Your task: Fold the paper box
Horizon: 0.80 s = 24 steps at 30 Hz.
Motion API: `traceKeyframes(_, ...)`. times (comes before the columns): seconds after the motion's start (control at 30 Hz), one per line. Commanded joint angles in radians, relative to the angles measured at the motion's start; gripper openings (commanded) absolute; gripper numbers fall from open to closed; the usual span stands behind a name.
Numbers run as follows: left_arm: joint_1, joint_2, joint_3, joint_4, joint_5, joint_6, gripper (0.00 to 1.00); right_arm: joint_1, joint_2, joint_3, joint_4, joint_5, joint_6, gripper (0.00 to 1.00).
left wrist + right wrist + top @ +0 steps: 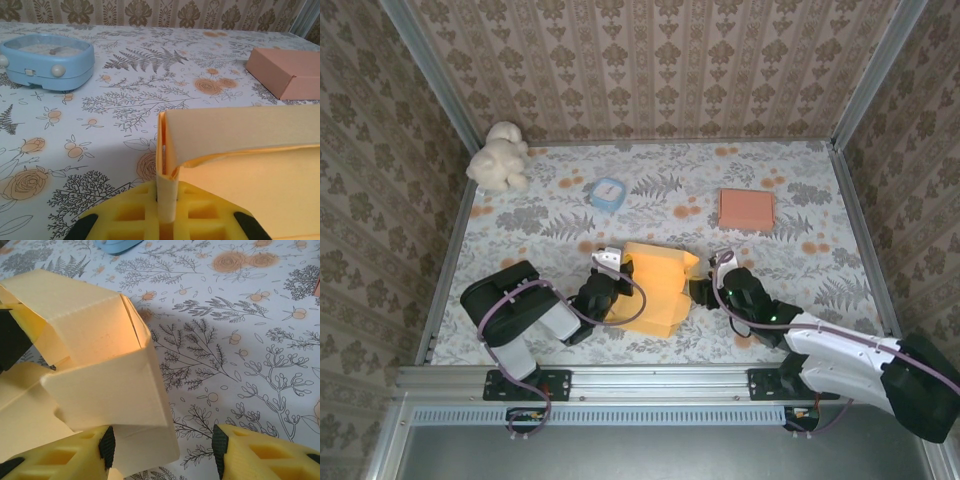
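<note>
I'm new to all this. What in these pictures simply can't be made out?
- Top view: the left side of the paper box is covered by the left gripper.
- Top view: the face of the blue device is too small to read.
- Left wrist view: the pink box is cut off by the right edge.
- Right wrist view: the paper box's inside is hidden by its own flaps.
</note>
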Motion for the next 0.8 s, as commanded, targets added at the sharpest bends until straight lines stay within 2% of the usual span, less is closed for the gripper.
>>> traceKeyframes(0.0, 0.000, -0.016, 0.009, 0.023, 0.030, -0.013, 0.01, -0.001, 0.028, 0.021, 0.053, -0.026, -0.010, 0.56)
traceKeyframes(0.23, 0.001, -0.005, 0.014, 0.022, 0.021, -0.018, 0.01, 0.014, 0.119, 0.038, 0.123, -0.073, 0.004, 0.53)
traceKeyframes(0.53, -0.007, 0.014, 0.022, 0.019, -0.046, -0.030, 0.00, 0.067, 0.241, 0.077, 0.210, -0.091, 0.016, 0.49)
traceKeyframes(0.77, -0.096, 0.041, 0.058, 0.018, -0.179, 0.050, 0.00, 0.137, 0.333, 0.141, 0.230, 0.009, 0.020, 0.46)
